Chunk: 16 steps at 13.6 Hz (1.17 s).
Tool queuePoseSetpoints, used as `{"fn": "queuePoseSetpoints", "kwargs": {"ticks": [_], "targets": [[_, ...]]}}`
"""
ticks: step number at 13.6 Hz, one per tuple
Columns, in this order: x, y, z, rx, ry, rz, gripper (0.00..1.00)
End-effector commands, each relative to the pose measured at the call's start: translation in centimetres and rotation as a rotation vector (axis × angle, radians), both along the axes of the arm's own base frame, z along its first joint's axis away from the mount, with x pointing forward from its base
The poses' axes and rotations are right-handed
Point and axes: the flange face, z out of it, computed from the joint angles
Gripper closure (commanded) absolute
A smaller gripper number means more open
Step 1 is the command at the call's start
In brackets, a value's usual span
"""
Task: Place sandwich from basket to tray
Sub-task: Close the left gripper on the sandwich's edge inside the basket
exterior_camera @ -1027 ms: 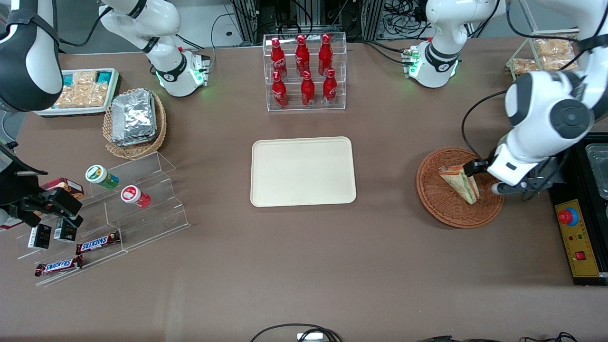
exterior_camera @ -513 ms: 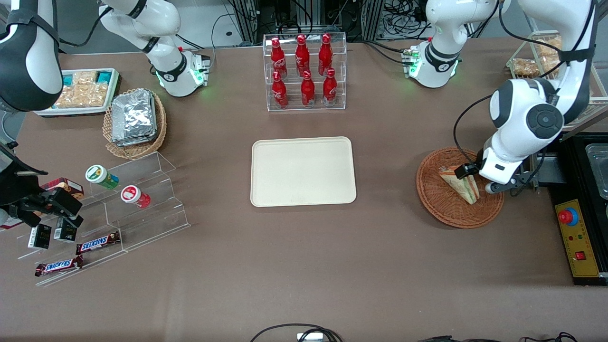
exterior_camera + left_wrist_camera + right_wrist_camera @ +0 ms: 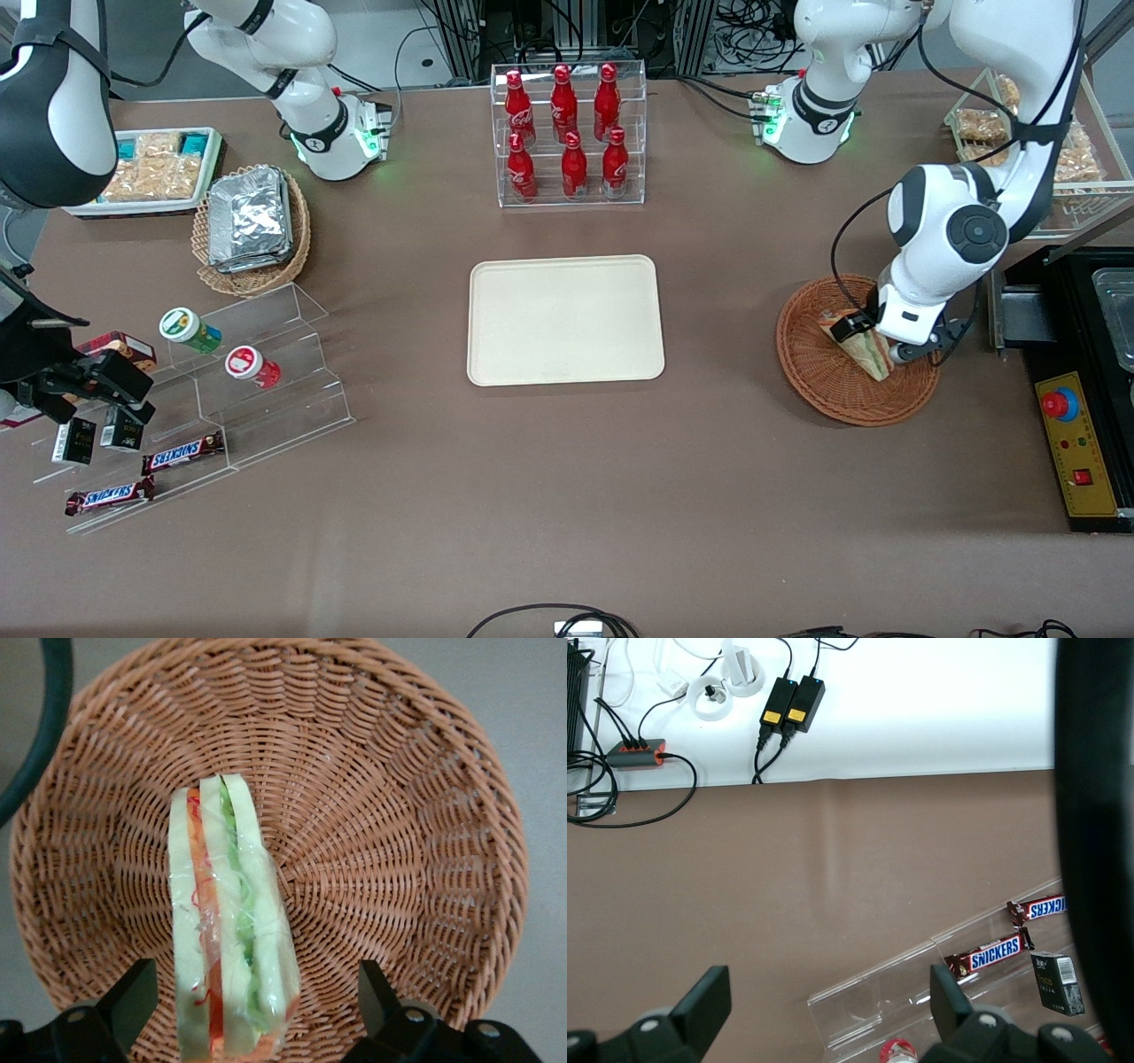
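We see the sandwich standing on its edge inside the basket, its white bread slices upright with the orange, red and green filling showing between them under clear wrap. Our gripper hangs low over the basket with its jaws spread wide, one finger to each side of the sandwich and neither one touching it, so nothing is held. From the front we find the basket at the working arm's end of the table, with the sandwich partly covered by the gripper above it. The tray lies flat in the middle of the table, well apart from the basket, and carries nothing. Farther from the front camera than the tray stands a clear rack of red bottles. Toward the parked arm's end sits a lighter wicker basket holding foil packets.
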Motion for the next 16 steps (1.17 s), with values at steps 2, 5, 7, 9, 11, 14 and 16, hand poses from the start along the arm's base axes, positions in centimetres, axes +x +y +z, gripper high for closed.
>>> {"fn": "queuePoseSetpoints", "kwargs": {"ticks": [2, 5, 7, 9, 11, 14, 16], "targets": [[-0.5, 1.1, -2.1, -0.004, -0.014, 0.04, 0.0], [-0.5, 1.8, -2.5, -0.006, -0.013, 0.066, 0.07], [-0.5, 1.8, -2.8, -0.006, -0.01, 0.117, 0.72], [-0.4, 1.8, -2.9, -0.006, -0.006, 0.134, 1.0], [-0.4, 1.7, -2.8, -0.005, -0.007, 0.162, 1.0], [-0.2, 1.6, -1.3, 0.008, 0.002, 0.166, 1.0], [0.3, 1.5, 1.2, 0.022, 0.003, 0.148, 1.0]]}}
